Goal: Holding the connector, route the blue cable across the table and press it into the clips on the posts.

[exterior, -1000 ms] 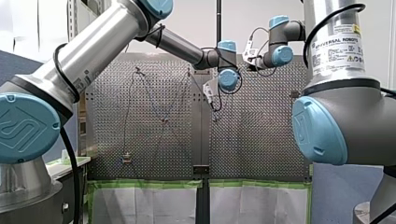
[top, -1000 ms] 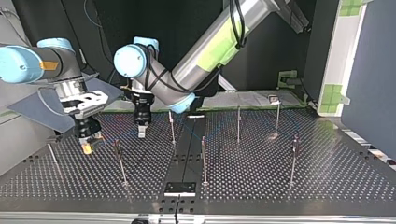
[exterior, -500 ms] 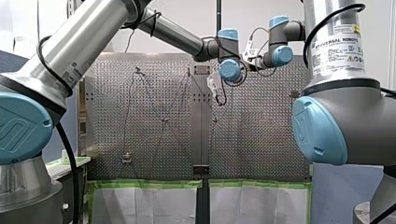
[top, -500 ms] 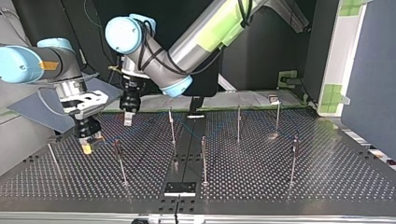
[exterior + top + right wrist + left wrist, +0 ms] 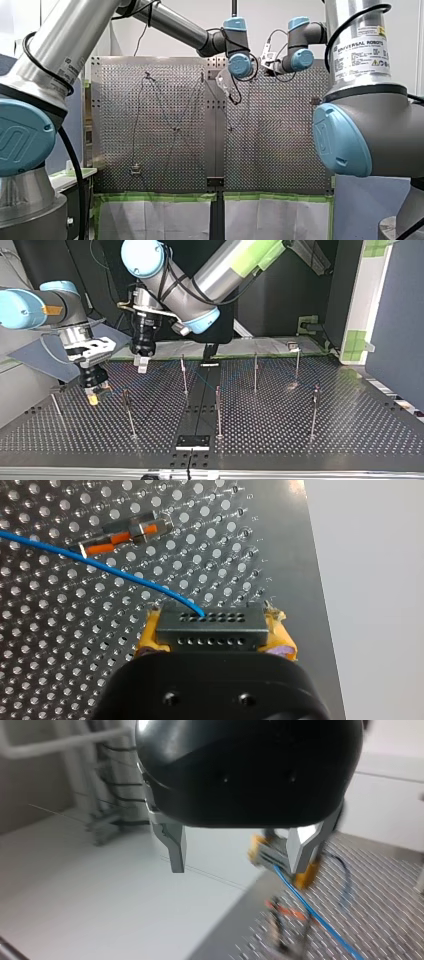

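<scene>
Within 1 second the left gripper (image 5: 142,365) had lifted off the surface (image 5: 280,420) and swung back, fingers open and empty. The right gripper (image 5: 95,395), low at the top view's left, kept its fingers clamped on the connector (image 5: 210,630), with the blue cable (image 5: 100,565) trailing from it. Clip pressing seemed paused.

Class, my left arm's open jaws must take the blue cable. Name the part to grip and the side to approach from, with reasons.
Probably the straight stretch of the blue cable just past the connector, which the right gripper holds. It is thin and runs free over the table, so bring the left gripper from above, jaws straddling it crosswise.
</scene>
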Robot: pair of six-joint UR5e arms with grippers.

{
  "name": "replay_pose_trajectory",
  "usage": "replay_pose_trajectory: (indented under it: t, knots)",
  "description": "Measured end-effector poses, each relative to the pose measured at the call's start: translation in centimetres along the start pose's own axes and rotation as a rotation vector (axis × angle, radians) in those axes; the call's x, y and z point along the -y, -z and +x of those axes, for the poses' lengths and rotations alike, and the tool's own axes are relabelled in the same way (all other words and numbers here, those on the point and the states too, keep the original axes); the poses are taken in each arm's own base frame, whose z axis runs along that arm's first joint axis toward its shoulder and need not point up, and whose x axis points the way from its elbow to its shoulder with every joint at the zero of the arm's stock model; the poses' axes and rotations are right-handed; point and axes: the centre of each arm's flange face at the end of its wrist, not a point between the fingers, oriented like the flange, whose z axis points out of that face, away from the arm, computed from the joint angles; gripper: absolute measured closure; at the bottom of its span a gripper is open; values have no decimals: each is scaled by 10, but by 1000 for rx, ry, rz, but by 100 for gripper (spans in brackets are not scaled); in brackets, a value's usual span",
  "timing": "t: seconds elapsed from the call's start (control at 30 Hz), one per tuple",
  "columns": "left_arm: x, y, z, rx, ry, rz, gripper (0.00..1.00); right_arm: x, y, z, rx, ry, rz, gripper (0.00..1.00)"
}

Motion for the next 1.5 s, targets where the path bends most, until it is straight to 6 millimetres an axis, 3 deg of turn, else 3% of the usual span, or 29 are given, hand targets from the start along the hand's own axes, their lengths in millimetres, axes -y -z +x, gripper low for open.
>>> replay_pose_trajectory:
  t: [0.7, 0.97, 1.17, 1.5]
  knots:
    - [56, 111, -44, 85, 264, 75, 2, 0, 0, 0, 0, 0, 0, 100]
    - [53, 128, -63, 124, 243, 97, 2, 0, 0, 0, 0, 0, 0, 100]
    - [34, 129, -42, 124, 181, 82, 2, 0, 0, 0, 0, 0, 0, 100]
    - [-14, 127, 24, 84, 50, 36, 2, 0, 0, 0, 0, 0, 0, 100]
